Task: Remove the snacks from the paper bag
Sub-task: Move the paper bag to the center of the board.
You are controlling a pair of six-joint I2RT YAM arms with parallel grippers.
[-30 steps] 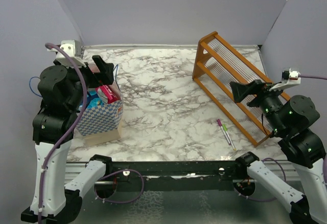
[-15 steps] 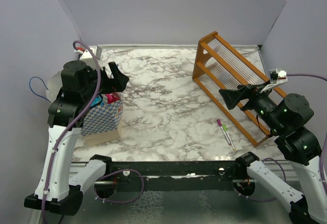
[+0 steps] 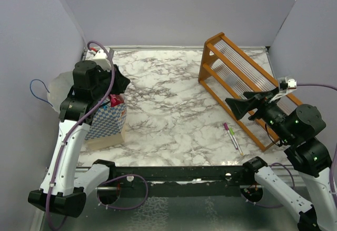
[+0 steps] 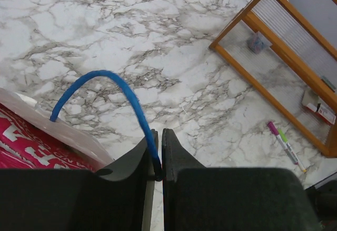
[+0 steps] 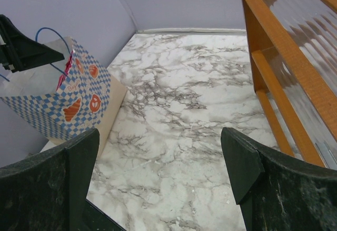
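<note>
The blue-and-white checkered paper bag [image 3: 108, 121] stands at the table's left side, also shown in the right wrist view [image 5: 58, 104]. A pink-and-white snack [image 3: 116, 101] pokes out of its top [image 4: 23, 149]; other snacks are hidden. My left gripper [image 3: 122, 81] sits above the bag's far rim, shut on the bag's thin blue handle [image 4: 124, 86], which runs between the jaws [image 4: 157, 135]. My right gripper [image 3: 233, 105] hovers open over the table's right half [image 5: 160, 136], holding nothing and well apart from the bag.
An orange wooden slatted rack [image 3: 237, 81] stands at the back right, close beside the right arm. Two thin pens [image 3: 232, 137] lie on the marble in front of it. Purple walls enclose the table on three sides.
My left gripper has swung down over the bag's rim and shut on the blue handle. My right gripper has moved a little left and forward, staying open.
</note>
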